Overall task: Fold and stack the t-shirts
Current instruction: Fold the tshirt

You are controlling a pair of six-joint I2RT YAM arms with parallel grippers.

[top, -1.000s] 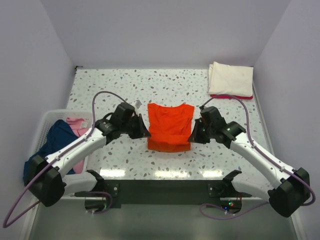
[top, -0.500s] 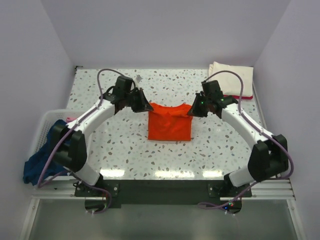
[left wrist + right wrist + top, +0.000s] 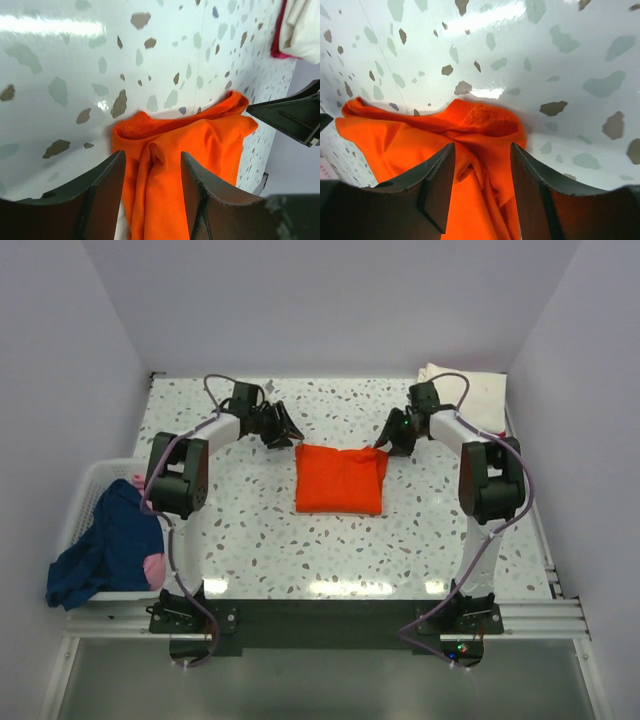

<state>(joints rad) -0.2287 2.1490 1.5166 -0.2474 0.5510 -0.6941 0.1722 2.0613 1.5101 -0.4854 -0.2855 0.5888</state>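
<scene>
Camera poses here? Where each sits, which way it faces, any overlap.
Top external: above and behind the bases, facing down at the table; left arm, right arm show whole.
Left wrist: on the left arm, facing down past its open jaws at the orange t-shirt.
Right wrist: likewise on the right arm, jaws open, other corner.
Shared: all three see the orange t-shirt.

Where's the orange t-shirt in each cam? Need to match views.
Top external: orange t-shirt lies folded at mid-table.
Left wrist: the shirt fills the lower centre and right, with a rumpled corner toward the picture's left.
Right wrist: the shirt fills the lower left and centre, with a stitched edge uppermost.
Shared landmark: the speckled tabletop, which borders the shirt's edge in all three views.
</scene>
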